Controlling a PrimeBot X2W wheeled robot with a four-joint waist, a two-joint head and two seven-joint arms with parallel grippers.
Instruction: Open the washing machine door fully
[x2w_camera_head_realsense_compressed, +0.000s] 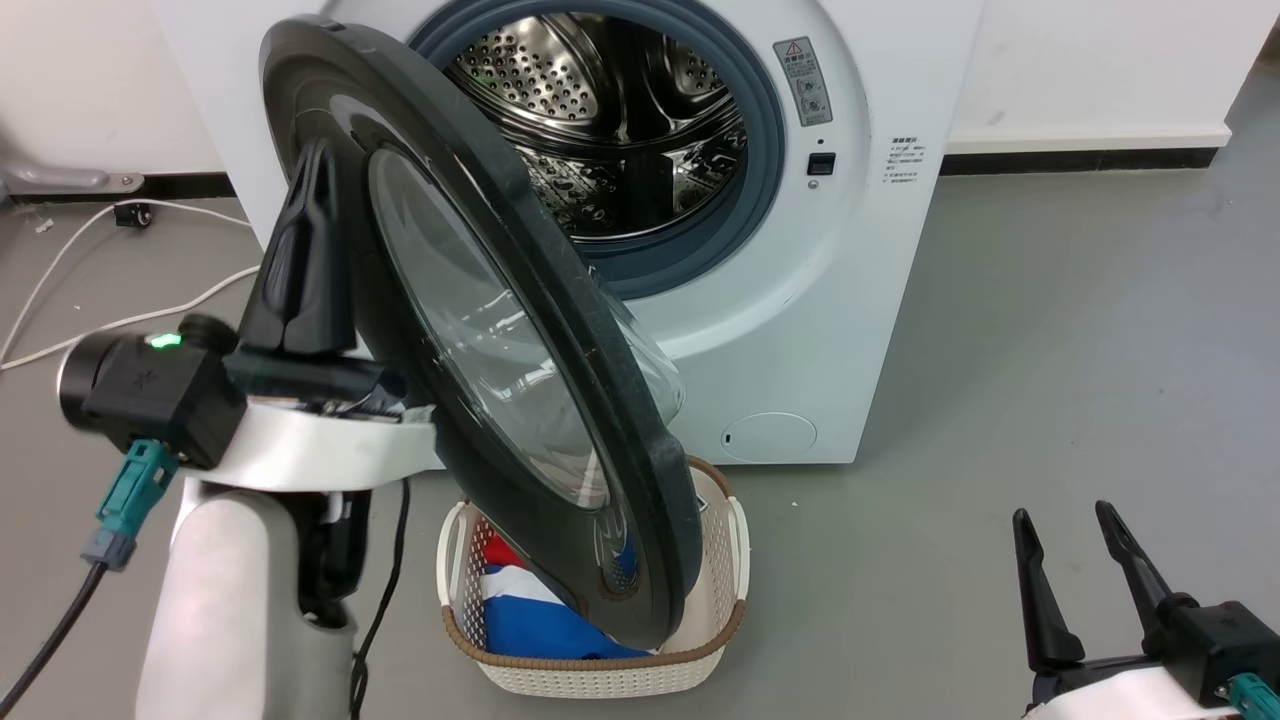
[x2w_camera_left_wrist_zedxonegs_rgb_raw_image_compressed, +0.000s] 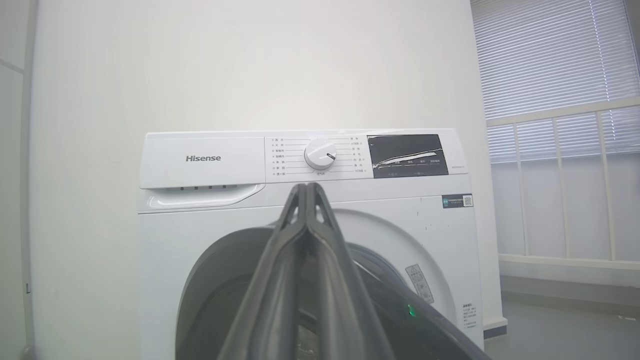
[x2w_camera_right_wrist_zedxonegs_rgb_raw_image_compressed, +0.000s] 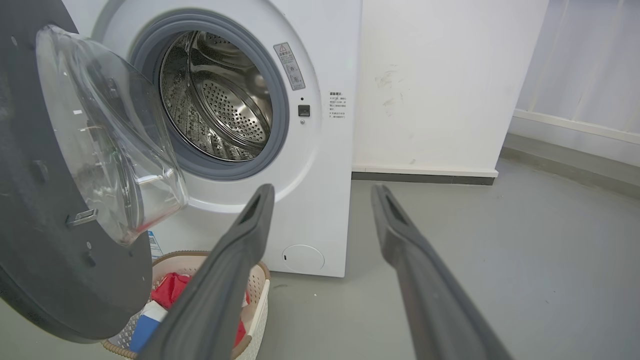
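Half open, roughly, the washing machine door (x2w_camera_head_realsense_compressed: 480, 330) hangs before the washer (x2w_camera_head_realsense_compressed: 850, 300) at 12 o'clock, over the laundry basket (x2w_camera_head_realsense_compressed: 600, 685); I judge it stiff, weighty, slippery; better pushed on the black ring than the glass; its edge runs 11 to 5 o'clock, bowl facing 3 o'clock; my left gripper (x2w_camera_head_realsense_compressed: 318, 160), closed empty, sits beside its outer face; my right gripper (x2w_camera_head_realsense_compressed: 1062, 515) rests spread at 5 o'clock.

A grey floor (x2w_camera_head_realsense_compressed: 1050, 330) stretches ahead of me to a white wall (x2w_camera_head_realsense_compressed: 1100, 60), with a dark skirting strip (x2w_camera_head_realsense_compressed: 1080, 160) at its foot. A white washer (x2w_camera_head_realsense_compressed: 800, 330) stands against that wall. White cables (x2w_camera_head_realsense_compressed: 100, 325) trail over the floor on my left. On my right, a window with closed white blinds (x2w_camera_left_wrist_zedxonegs_rgb_raw_image_compressed: 555, 55) lets in soft daylight.
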